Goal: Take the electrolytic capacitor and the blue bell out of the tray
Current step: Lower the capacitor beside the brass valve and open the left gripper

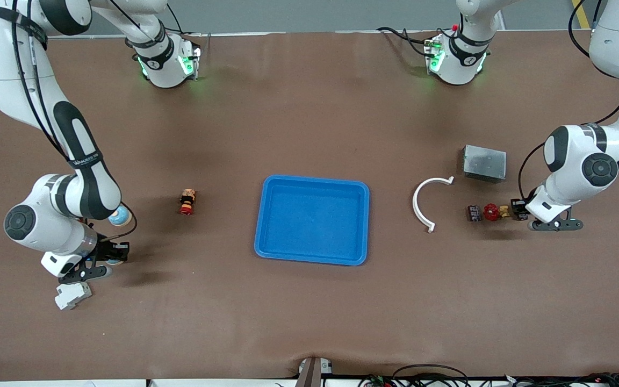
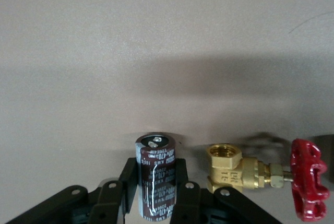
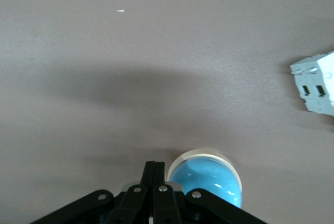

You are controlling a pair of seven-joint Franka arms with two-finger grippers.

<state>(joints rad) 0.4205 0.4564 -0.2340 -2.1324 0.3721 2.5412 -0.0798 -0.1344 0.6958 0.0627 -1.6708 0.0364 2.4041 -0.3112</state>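
We are finding little to read. White print is running down the dark brown sleeve of the capacitor (image 2: 155, 192), too fine for us to make out. Raised marks are showing on the body of the brass valve (image 2: 229, 171) beside it, and we cannot read them with any certainty.

A brown mat is covering the table (image 1: 309, 107), lightly creased along the edge nearest the front camera. A strip of grey floor is showing above the table's top edge. A blue tray (image 1: 262, 215) is sitting in the middle. Toward the left arm's end, a white curved piece (image 1: 418, 201), a grey metal box (image 1: 484, 163) and a small dark part (image 1: 473, 213) are lying. Toward the right arm's end, we are seeing a small red, yellow and brown item (image 1: 187, 201) and a white block (image 3: 317, 82).

The left gripper (image 2: 155, 165) is down low at its own end, pinching the capacitor between its fingers, with the valve's red handwheel (image 2: 308, 185) pointing away from it. The right gripper (image 3: 154, 167) is low at its end with its fingers pressed together on nothing. The blue bell (image 3: 207, 178) is resting on the mat just beside them.
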